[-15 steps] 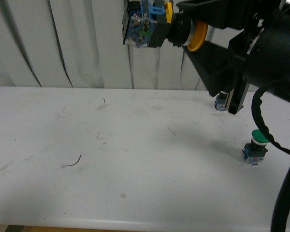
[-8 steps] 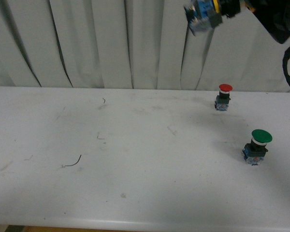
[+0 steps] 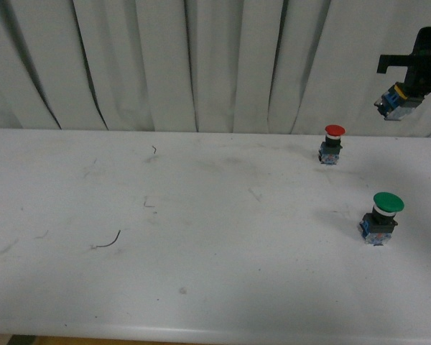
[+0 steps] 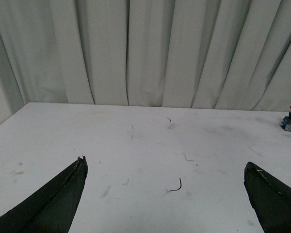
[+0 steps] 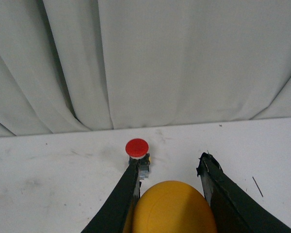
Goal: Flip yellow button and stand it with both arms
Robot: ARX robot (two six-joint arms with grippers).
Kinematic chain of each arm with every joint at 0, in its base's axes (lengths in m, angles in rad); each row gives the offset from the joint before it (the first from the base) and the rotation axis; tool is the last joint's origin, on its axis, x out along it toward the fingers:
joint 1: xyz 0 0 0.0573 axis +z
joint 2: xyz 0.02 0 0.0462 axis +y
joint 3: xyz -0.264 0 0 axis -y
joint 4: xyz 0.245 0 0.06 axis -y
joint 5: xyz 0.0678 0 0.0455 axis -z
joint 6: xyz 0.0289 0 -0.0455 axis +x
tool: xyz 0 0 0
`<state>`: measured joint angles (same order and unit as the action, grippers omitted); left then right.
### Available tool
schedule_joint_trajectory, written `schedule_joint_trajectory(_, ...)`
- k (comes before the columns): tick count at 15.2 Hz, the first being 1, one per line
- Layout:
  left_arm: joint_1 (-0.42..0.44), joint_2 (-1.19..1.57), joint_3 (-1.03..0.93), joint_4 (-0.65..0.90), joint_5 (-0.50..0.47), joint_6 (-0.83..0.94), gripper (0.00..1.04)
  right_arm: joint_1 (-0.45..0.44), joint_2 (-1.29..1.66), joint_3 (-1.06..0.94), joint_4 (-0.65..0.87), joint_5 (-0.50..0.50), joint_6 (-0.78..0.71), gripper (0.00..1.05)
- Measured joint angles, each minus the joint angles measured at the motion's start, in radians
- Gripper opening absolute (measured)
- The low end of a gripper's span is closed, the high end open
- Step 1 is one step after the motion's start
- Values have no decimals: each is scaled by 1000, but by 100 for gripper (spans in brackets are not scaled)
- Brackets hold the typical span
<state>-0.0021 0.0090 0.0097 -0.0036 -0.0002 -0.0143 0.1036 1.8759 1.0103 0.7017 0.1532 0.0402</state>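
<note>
Fingers of the right gripper [image 5: 169, 162] clamp the yellow button [image 5: 174, 208], held in the air at two o'clock in the front view, small and blurred there. Its base hides behind the cap in the right wrist view. The left gripper [image 4: 164, 165] gapes wide, empty.

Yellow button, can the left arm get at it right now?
Probably yes, with a long reach: the yellow button hangs high at the right, clamped in the right gripper, base exposed; the left gripper is open.
</note>
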Motion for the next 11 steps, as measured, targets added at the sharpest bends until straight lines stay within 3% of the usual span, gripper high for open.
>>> schedule_joint_trajectory(11, 0, 0, 0, 0, 0, 0, 98, 53, 350, 299, -232, 88, -38, 35)
